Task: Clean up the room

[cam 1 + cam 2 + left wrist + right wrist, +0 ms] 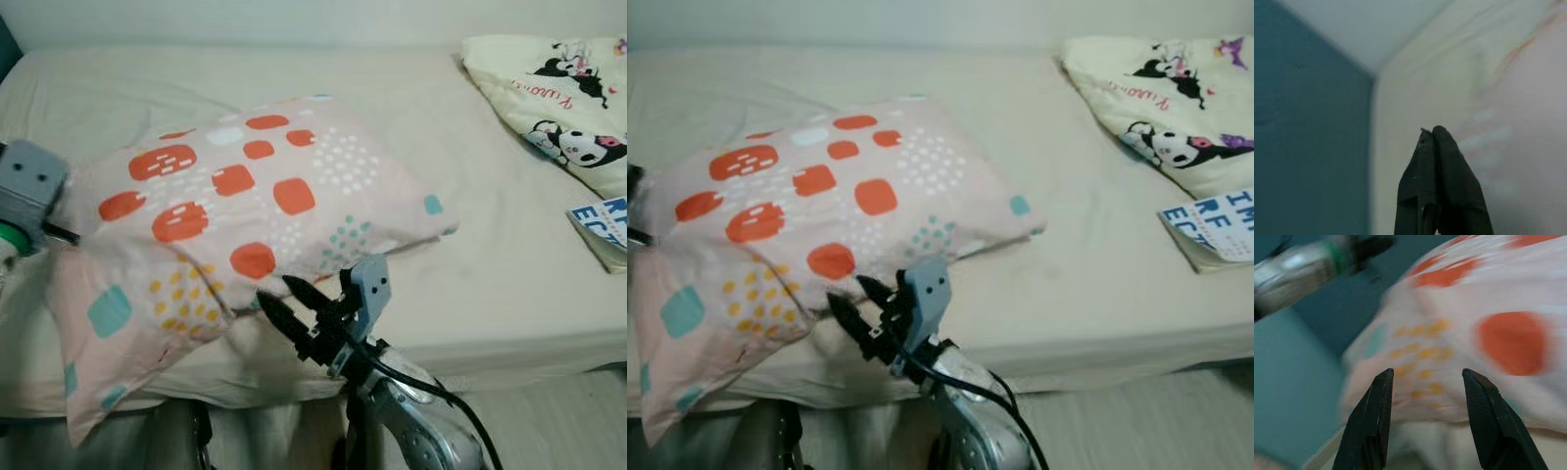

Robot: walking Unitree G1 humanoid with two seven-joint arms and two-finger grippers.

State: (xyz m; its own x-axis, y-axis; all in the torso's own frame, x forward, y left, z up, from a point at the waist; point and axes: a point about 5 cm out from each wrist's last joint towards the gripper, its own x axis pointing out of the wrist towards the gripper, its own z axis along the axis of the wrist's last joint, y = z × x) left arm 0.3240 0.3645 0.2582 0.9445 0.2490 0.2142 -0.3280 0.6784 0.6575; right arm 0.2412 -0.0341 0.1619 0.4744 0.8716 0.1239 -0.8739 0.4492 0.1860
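Note:
A pale pink pillow (245, 196) with orange and teal patches lies across the near half of the bed (470, 284), and its left end droops over the front edge. At that left end my left gripper (59, 233) is held clear of the fabric. In the left wrist view its fingers (1431, 147) are closed together with the pink fabric blurred beside them. Below the pillow's front edge my right gripper (274, 287) stands open. Its two fingertips (1383, 382) point at the pillow and hold nothing.
A cream blanket with cartoon prints (568, 98) is heaped at the bed's far right corner. A book with blue letters (605, 230) lies near the right edge. A teal wall (1308, 137) stands to the left, and pale floor (558, 421) shows at the lower right.

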